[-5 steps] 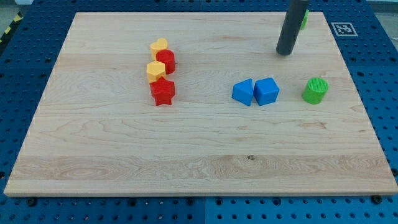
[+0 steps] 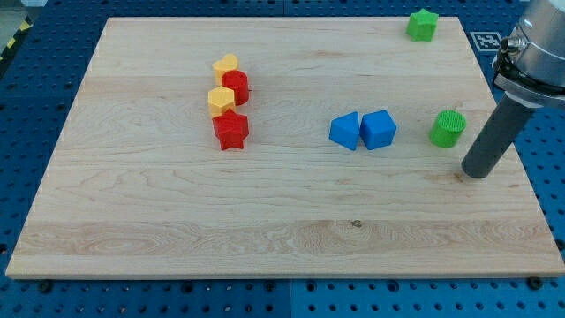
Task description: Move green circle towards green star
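Observation:
The green circle (image 2: 448,128) is a ribbed cylinder on the wooden board (image 2: 265,203) at the view's right. The green star (image 2: 422,25) lies near the board's top right corner, well above the circle. My tip (image 2: 477,174) rests on the board just below and to the right of the green circle, a small gap apart from it. The dark rod rises from the tip toward the view's upper right.
Two blue blocks (image 2: 345,131) (image 2: 379,129) sit side by side left of the green circle. At centre left, a yellow block (image 2: 226,65), a red block (image 2: 236,87), a yellow block (image 2: 221,99) and a red star (image 2: 230,130) form a column.
My tip has moved from above the blue blocks, near the board's top, down and right to just below-right of the green circle. The green star is now uncovered. No block has moved.

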You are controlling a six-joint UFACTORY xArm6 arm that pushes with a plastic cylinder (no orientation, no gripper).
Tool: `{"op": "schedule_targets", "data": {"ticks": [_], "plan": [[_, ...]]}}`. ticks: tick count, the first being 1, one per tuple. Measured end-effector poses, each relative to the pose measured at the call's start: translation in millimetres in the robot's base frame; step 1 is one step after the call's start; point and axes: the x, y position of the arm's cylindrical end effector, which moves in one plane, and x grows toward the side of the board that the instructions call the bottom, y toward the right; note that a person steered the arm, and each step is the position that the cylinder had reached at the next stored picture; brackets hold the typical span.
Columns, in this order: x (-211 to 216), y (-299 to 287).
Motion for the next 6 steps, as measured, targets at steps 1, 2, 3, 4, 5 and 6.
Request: {"op": "schedule_targets", "data": {"ticks": [1, 2, 3, 4, 5, 6], "plan": [[-27, -17], [-50, -23], [-66, -24], [-86, -25], [-114, -25], [-151, -26]]}}
